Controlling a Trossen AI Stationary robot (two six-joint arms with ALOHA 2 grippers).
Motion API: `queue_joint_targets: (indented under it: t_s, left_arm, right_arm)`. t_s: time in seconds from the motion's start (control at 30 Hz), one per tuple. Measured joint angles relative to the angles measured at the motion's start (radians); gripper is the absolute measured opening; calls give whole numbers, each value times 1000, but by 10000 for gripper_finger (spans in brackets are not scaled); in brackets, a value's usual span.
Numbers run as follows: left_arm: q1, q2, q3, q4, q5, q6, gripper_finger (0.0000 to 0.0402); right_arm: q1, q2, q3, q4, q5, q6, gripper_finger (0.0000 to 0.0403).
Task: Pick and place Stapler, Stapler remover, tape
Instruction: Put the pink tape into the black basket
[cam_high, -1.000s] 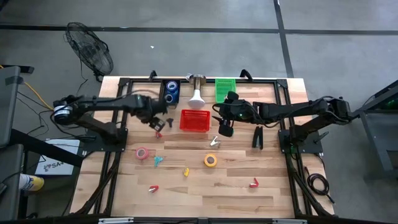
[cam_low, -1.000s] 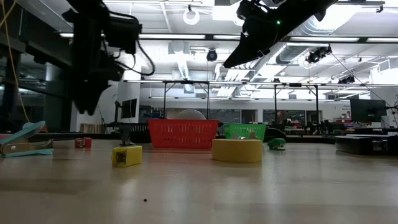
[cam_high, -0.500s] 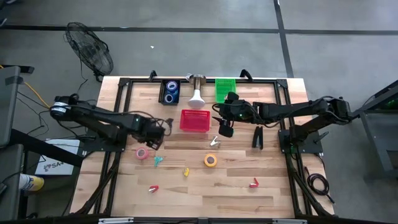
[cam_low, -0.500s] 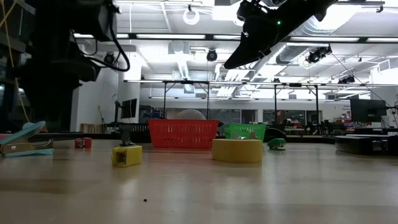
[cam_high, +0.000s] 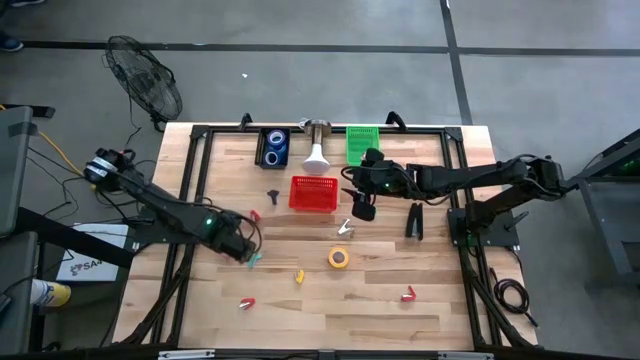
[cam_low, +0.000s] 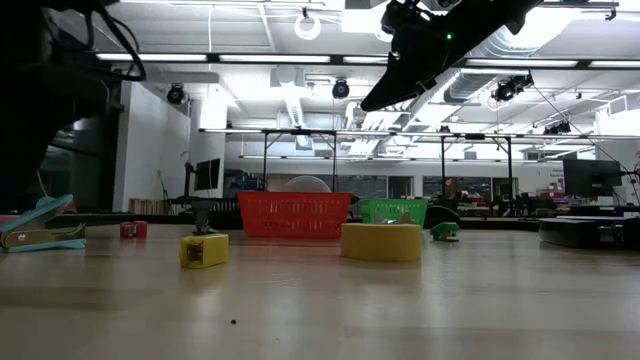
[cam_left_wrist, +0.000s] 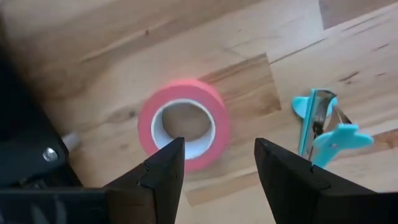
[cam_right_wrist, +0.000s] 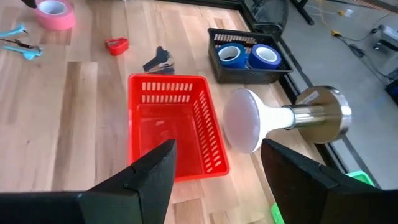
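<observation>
Left gripper (cam_left_wrist: 214, 165) hovers with jaws wide over the pink ring-shaped tape roll (cam_left_wrist: 184, 122) on the wooden table (cam_high: 380, 290). Next: lower, straddle the wall, close. Right gripper (cam_right_wrist: 214, 174) empty, jaws apart, above the red plastic basket (cam_right_wrist: 176, 122).

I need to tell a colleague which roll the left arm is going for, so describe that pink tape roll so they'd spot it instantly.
Start at the red plastic mesh basket mid-table and go toward the left arm's side and the near edge, where the left gripper hangs open just above the pink ring-shaped tape roll. A turquoise claw-like staple remover lies beside it; the roll is the only pink hollow ring, unlike the yellow tape roll farther right.
</observation>
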Motion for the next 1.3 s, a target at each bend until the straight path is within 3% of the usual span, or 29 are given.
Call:
queue_joint_targets:
  t_s: [0.17, 0.97, 1.1, 1.3]
  left_arm:
    - [-30, 16, 0, 8, -15, -48, 188]
    - [-28, 186, 0, 89, -2, 6, 187]
    - [-28, 190, 0, 93, -2, 18, 159]
    - [-28, 190, 0, 96, -7, 45, 66]
  right_arm:
    - [0, 0, 0, -1, -39, 7, 227]
    - [46, 0, 0, -68, -67, 60, 227]
    - [63, 0, 0, -69, -58, 60, 227]
    - [79, 0, 0, -73, -57, 71, 227]
